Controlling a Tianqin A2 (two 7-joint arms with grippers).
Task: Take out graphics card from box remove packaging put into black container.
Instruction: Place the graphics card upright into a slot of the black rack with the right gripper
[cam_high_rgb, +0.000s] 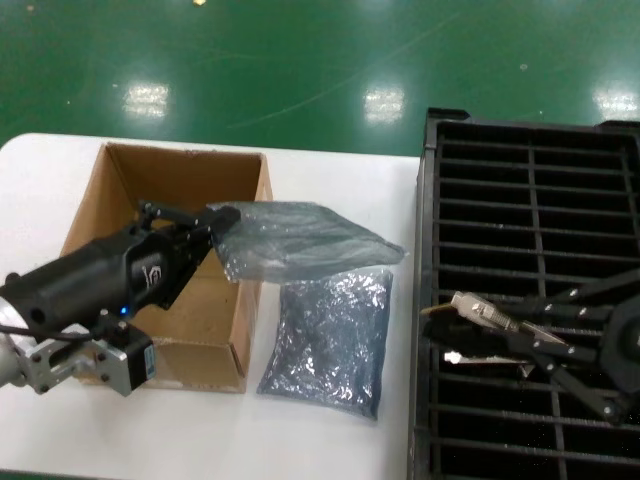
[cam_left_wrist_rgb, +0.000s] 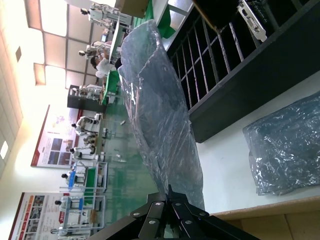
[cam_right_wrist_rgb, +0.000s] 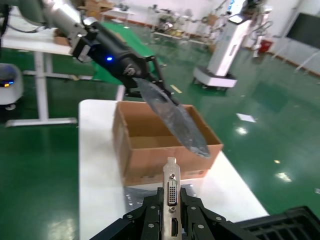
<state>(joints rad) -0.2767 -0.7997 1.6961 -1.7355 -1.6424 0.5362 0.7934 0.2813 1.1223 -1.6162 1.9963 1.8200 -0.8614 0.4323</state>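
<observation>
Fingers of the left gripper pinch the packaging above the box; the right gripper grips the graphics card over the black container.

Black container ran off the frame past the right gripper; the graphics card board was buried behind its fingers.

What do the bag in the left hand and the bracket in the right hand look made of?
The bag in the left hand looks like thin grey-blue plastic film: translucent, shiny, crinkled. The bracket in the right hand looks like bare silver metal: flat and smooth, with port cutouts.
</observation>
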